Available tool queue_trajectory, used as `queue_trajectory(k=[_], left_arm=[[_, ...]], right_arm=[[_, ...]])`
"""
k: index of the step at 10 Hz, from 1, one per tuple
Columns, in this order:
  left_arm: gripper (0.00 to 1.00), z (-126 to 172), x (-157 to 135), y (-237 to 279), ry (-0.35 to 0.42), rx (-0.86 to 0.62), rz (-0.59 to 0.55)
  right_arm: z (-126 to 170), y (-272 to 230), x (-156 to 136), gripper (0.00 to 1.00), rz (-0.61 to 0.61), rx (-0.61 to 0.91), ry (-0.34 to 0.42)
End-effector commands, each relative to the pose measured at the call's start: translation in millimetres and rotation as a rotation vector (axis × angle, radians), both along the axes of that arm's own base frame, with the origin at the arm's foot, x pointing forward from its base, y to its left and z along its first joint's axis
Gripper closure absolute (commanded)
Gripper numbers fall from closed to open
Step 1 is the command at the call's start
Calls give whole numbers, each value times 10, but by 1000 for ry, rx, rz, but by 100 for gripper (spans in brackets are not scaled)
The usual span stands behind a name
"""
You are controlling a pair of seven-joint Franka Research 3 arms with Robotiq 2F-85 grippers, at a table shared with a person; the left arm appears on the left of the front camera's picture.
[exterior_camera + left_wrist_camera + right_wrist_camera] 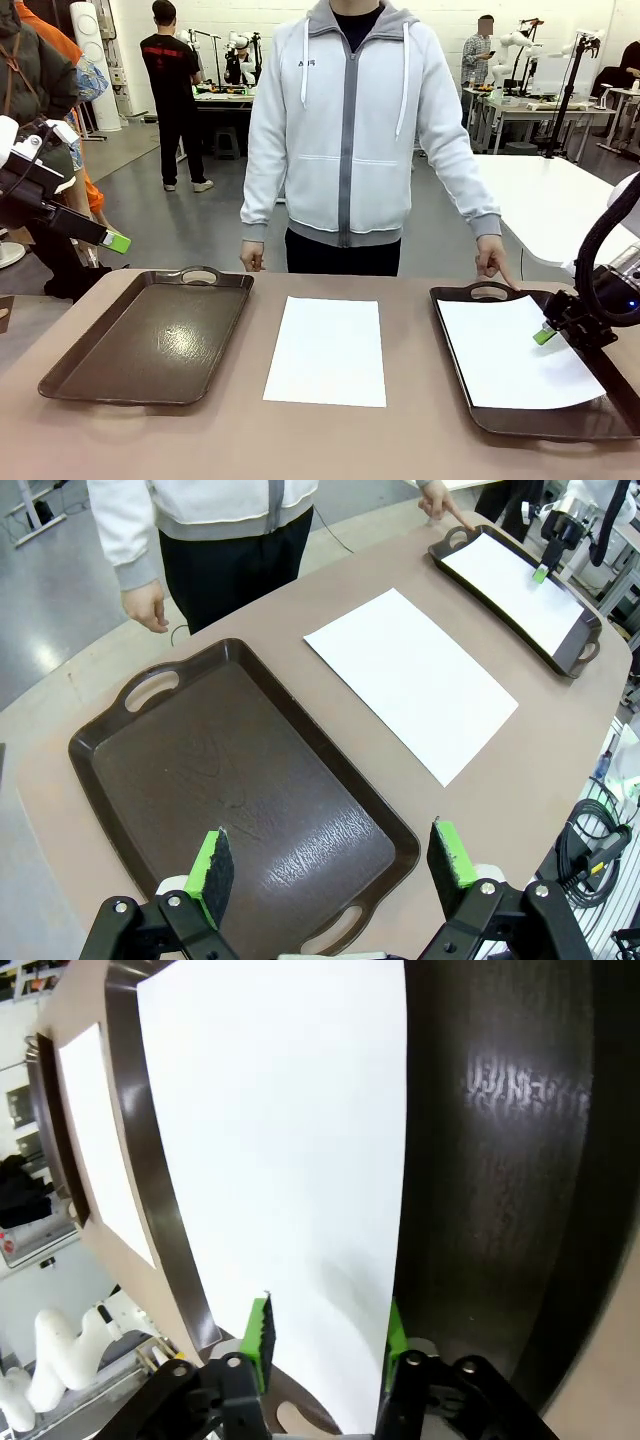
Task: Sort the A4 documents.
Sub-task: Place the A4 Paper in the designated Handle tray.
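Brown table (330, 440) before you: tray sheet (280, 1140) lies directly beneath your right gripper (327, 1322), jaws well apart. Loose sheet (410, 680) lies ahead-right of your left gripper (330, 858), jaws wide. Probably light, limp and slippery; pinch an edge.

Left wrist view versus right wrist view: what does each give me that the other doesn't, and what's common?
Left wrist view adds: the open left gripper above the left tray, and the person's hand at the far handle of the right tray. Right wrist view adds: a close look at the green pads of the right gripper, apart over one edge of the tray sheet. Both: the right tray, the tray sheet and the table sheet.
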State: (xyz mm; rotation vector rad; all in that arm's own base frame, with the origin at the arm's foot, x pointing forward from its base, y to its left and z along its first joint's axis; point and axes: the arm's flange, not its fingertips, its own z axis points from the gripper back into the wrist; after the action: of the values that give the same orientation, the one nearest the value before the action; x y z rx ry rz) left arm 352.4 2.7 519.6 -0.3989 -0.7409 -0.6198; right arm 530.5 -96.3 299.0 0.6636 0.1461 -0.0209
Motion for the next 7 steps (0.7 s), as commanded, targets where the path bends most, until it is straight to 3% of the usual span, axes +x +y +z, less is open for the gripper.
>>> queue_trajectory(k=[1,4,7], left_arm=[[0,-18,14,19,-1,-6,-13],[0,-18,14,19,-1,-6,-13],[0,-18,14,19,-1,-6,-13]], right_arm=[[112,-37,-45,28,-30,-89,16],[251,-167,-175,0,-75,-135,-5],[271,-167,-214,0,-74,-146,1]])
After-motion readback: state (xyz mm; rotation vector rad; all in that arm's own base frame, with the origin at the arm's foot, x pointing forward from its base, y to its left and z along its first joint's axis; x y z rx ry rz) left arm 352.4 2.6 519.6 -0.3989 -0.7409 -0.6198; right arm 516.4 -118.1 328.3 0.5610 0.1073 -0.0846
